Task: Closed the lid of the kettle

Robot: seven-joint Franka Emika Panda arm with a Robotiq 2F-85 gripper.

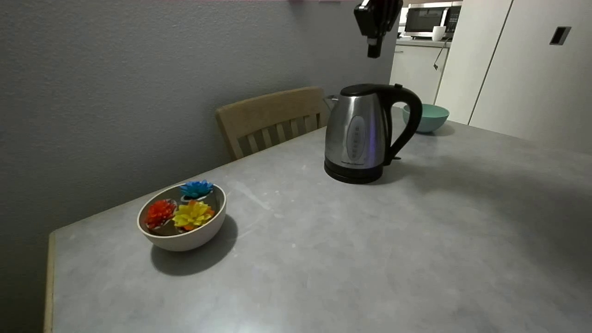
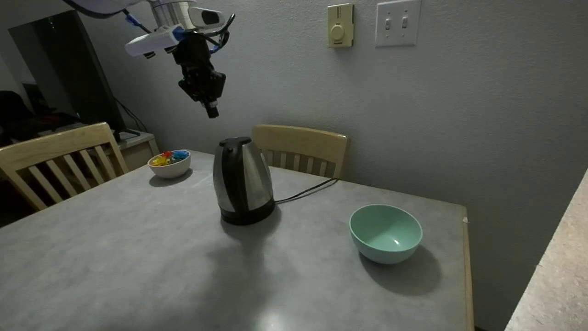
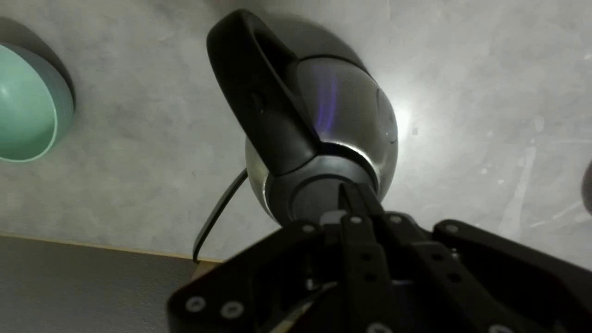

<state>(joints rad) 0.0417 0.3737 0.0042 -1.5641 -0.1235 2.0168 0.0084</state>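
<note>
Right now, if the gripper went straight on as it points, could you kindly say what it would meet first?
Probably the lid of the kettle, possibly the handle beside it; exact depth is unclear.

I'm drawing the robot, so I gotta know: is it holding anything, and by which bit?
Nothing is held. The gripper is shut and hangs above the kettle, with a gap between them in both exterior views.

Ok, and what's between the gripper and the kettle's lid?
Just open air. In both exterior views, the gripper hangs above the lid, which lies flat on the kettle, and no object sits in the gap.
</note>
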